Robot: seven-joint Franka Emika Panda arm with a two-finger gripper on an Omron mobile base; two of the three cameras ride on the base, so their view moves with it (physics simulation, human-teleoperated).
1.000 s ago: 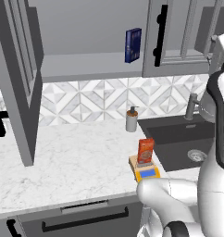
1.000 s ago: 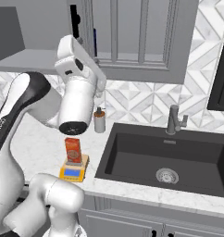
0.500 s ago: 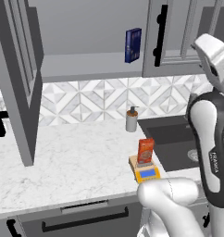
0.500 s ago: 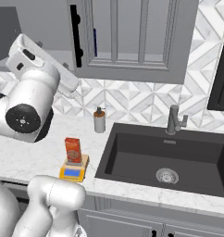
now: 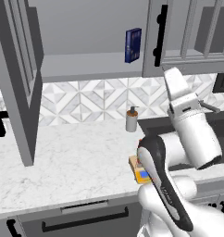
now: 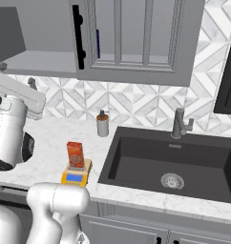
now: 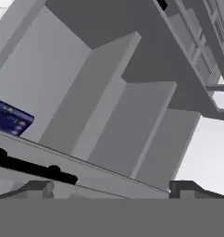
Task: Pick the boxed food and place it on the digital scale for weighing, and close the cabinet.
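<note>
Light is even and diffuse in all three views, with no clear source. The white marble-patterned table [image 5: 77, 162] is bright and free of glare; the tall grey open cabinet door [image 5: 21, 83] drops only a faint shadow at its foot. The recessed black sink basin [image 6: 179, 164] reads flat and dark. Rendering is soft and slightly blurred, most of all in the hand view, where the grey cabinet interior [image 7: 109, 106] shows in smooth tonal planes.

No readable text
Print on the boxed food [image 6: 75, 155] and dark blue box [image 5: 133, 45] is too blurred to read.
</note>
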